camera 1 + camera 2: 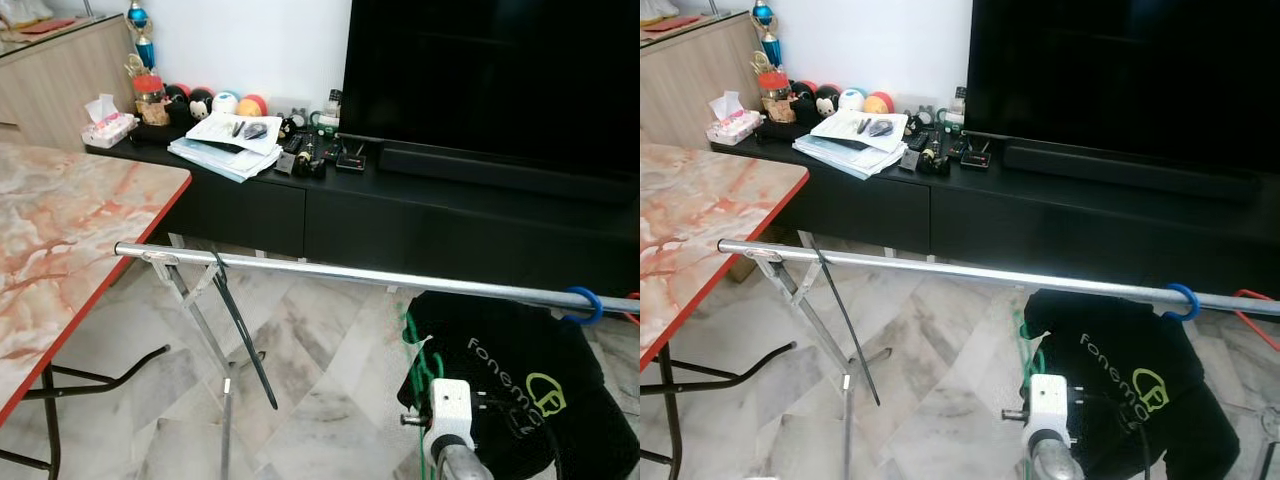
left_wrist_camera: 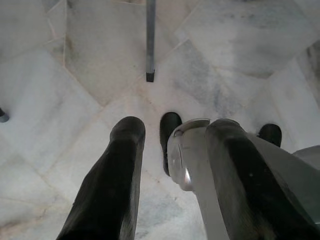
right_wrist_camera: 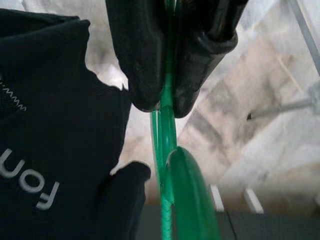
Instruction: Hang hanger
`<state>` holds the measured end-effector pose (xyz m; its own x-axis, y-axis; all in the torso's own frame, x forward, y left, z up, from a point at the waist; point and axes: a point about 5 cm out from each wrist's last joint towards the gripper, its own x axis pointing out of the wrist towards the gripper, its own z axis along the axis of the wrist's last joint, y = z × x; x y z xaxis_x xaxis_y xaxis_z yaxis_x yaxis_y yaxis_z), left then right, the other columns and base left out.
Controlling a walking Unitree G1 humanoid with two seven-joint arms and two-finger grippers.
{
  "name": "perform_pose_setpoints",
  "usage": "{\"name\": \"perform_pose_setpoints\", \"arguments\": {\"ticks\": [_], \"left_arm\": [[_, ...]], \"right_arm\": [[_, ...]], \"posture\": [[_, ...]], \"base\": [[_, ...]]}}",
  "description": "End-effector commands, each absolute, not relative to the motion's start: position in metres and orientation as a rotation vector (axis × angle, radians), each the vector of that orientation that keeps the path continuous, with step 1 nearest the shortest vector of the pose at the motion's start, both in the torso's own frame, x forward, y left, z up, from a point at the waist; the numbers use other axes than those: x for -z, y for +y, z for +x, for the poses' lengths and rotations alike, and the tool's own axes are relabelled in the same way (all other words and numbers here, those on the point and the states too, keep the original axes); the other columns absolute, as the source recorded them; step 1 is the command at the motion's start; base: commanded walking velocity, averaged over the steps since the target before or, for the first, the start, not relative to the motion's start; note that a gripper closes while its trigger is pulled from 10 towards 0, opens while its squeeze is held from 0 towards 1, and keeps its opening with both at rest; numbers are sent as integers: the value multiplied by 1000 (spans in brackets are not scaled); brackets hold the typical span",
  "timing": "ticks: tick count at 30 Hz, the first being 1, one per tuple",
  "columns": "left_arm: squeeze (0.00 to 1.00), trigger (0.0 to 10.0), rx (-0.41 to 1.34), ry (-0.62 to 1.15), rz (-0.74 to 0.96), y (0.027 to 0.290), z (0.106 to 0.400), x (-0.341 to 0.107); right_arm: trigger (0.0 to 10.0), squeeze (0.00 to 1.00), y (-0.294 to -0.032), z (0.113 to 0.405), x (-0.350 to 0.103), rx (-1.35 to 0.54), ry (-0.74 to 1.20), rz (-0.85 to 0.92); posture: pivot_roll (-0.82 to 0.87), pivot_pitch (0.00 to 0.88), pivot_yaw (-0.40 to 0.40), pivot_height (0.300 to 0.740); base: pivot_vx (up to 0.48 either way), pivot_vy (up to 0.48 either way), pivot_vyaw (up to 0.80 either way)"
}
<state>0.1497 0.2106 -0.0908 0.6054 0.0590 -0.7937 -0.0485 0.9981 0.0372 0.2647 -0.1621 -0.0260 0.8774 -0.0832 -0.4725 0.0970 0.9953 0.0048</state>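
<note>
Head views: green hanger [image 1: 418, 352] carried low, below the silver rail [image 1: 360, 272], just beside a black T-shirt [image 1: 520, 385] already hung from a blue hook [image 1: 583, 303]. Right arm's wrist [image 1: 447, 408] under the rail, right of centre. Judged step: hanger in hand, not yet hooked. Next move, by judgement: lift above the rail, then lower the hook over it. Plenty of bare rail between the blue hook and the rail's free end [image 1: 122, 249]; marble table [image 1: 70, 240] with its red edge close by that end, black TV cabinet [image 1: 420, 210] behind, rack leg [image 1: 205, 340] below.

Left wrist view: left gripper [image 2: 175, 155] pointed at the tiled floor [image 2: 75, 75], black fingers [image 2: 117, 165] apart, nothing between them; idle.

Right wrist view: right gripper [image 3: 167, 100] clamped tight on the green hanger's thin wire, black T-shirt touching alongside. Snag risk against that cloth while lifting.
</note>
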Motion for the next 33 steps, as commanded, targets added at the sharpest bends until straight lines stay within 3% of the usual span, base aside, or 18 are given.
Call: {"name": "perform_pose_setpoints", "arguments": {"ticks": [1,18,33], "left_arm": [[0,10000,-71,938,23,214,144,93],[0,10000,-42,935,54,217,138,93],[0,10000,-13,929,78,215,139,93]], "right_arm": [[10000,0,-164,271,18,147,428,71],[10000,0,-166,295,-22,142,150,-12],[10000,0,-160,326,-59,172,27,50]], "posture": [[78,66,-48,740],[73,64,-49,740],[77,60,-42,740]], "base": [[0,0,0],[0,0,0],[0,0,0]]}}
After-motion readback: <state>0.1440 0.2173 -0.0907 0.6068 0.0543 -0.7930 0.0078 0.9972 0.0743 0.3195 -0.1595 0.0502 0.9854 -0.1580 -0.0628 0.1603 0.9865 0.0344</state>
